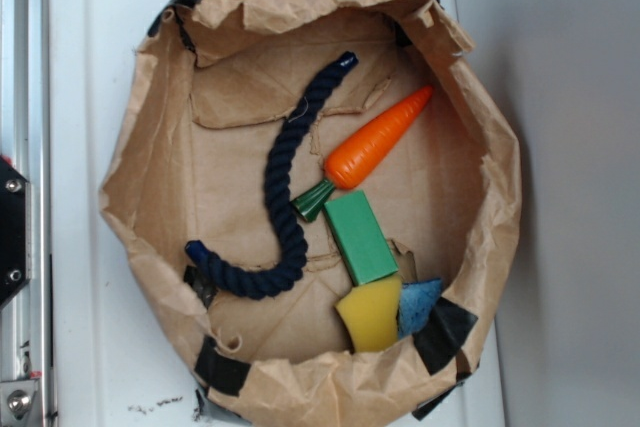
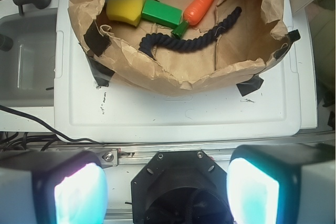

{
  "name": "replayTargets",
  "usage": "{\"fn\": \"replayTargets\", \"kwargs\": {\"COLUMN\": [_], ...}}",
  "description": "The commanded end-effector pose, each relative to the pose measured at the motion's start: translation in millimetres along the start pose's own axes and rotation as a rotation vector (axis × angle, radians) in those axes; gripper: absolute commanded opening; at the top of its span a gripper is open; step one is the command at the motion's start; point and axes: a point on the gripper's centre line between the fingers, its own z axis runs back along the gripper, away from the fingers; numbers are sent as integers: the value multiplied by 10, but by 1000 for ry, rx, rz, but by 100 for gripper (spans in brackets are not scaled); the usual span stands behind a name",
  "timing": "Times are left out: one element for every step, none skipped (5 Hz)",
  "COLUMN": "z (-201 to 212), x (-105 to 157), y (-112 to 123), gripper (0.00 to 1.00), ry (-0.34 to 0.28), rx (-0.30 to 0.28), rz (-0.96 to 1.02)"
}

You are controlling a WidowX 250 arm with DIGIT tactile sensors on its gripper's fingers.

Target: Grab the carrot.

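Note:
The carrot (image 1: 378, 138) is bright orange with a dark green stub at its wide end. It lies aslant on the floor of a crumpled brown paper basin (image 1: 150, 117), tip toward the far right. In the wrist view the carrot (image 2: 201, 4) shows near the top, far from my gripper (image 2: 167, 187). The gripper is open, its two pale glowing pads wide apart at the bottom of that view, with nothing between them. It hangs over the robot's base, outside the basin. The exterior view does not show the gripper.
A green block (image 1: 360, 237) touches the carrot's stub. A yellow sponge (image 1: 370, 312) and a blue sponge (image 1: 418, 305) lie beyond it. A dark blue rope (image 1: 285, 197) curves left of the carrot. The basin sits on a white lid (image 2: 173, 108). A sink (image 2: 26, 61) lies to the left.

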Motion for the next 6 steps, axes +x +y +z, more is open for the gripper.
{"fn": "replayTargets", "kwargs": {"z": [0,-93,-153,-263,-444,-538], "x": [0,342,668,992,1243,1411], "y": [0,-38,-29,-34,28,81], "gripper": [100,100,100,100,100,100], "ry": [0,5,0,-8,0,-21], "rx": [0,3,-11,-9,0,-39], "rz": [0,38,52,63,128,148]}}
